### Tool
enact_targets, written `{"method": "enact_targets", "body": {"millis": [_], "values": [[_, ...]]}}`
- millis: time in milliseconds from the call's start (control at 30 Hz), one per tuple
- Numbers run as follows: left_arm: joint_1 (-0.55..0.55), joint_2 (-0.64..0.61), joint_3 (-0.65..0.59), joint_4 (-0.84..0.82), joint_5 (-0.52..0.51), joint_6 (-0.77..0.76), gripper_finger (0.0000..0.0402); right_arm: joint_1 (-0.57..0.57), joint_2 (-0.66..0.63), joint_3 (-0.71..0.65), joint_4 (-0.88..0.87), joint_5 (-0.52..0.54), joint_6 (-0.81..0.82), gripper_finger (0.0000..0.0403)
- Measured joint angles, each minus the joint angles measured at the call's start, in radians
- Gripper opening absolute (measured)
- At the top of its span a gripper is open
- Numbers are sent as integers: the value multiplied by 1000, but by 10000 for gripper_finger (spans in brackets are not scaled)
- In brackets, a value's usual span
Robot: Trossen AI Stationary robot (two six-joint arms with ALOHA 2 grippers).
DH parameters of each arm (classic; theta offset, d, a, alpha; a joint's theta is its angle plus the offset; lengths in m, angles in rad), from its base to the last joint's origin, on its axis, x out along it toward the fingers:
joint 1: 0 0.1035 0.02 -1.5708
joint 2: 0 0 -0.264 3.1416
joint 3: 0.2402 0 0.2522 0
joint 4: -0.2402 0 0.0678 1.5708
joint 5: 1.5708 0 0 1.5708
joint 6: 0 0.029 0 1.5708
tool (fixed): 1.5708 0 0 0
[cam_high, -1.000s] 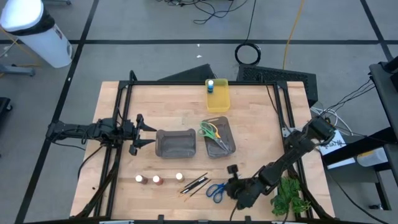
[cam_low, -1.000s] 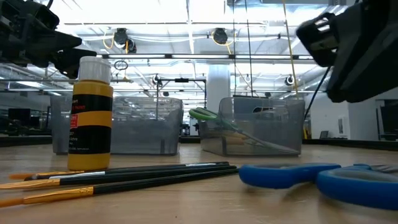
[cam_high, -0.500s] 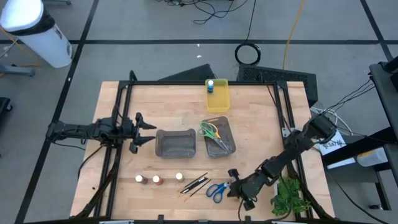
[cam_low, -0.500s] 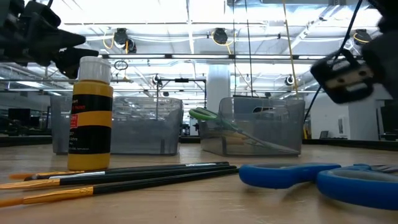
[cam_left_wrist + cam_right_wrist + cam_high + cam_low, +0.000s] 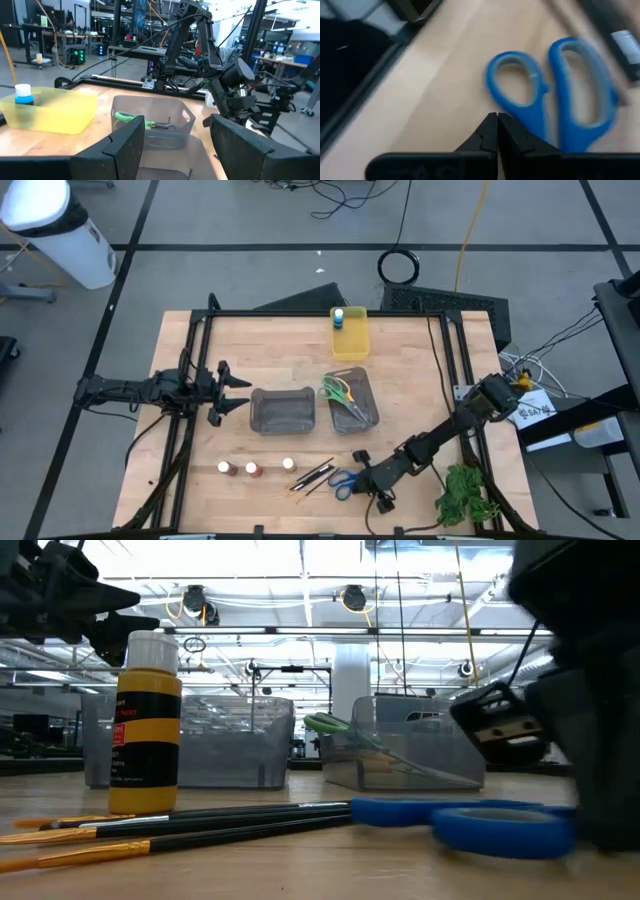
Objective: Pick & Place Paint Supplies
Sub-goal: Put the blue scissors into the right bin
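Observation:
Blue-handled scissors lie flat near the table's near edge, beside thin dark brushes. My right gripper is shut, low over the table, with its tips at the scissors' handles. Three small paint pots stand in a row to the left of the brushes. A blue pot sits in the yellow bin. Green and yellow scissors lie in the right grey bin. My left gripper hangs open and level at the table's left, holding nothing. My right gripper's shut fingertips meet the blue scissors at the base of one handle loop, on its outer side. They slant down from the table's right side. The scissors lie flat on the table.
An empty grey bin stands mid-table left of the other one. A leafy green sprig lies at the near right corner. Black frame rails run along the table's left, far and right sides. Bare wood lies between the bins and the pots.
My right gripper has come down and toward the table's left, tipping its fingers lower, up to the blue scissors. The scissors have slid a little toward the table's left, still flat on the wood.

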Motion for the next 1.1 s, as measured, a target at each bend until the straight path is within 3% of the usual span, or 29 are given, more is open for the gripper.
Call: {"method": "enact_targets", "body": {"millis": [133,433,733,900,1000,1100], "values": [[0,0,0,1,-11,35,237,-18,0,0,42,53,0,2],[0,0,0,11,-13,23,237,-18,-87,0,4,27,-50,1],[-9,36,0,218,85,-88,237,-1,-162,-1,-164,32,-45,1],[-74,146,0,355,129,-135,237,-11,-163,-1,-179,33,-47,1],[-140,266,0,495,69,-138,237,-17,-163,-1,-219,32,-45,1],[-208,427,0,735,14,-142,237,-18,-183,-1,-252,32,-39,1]]}}
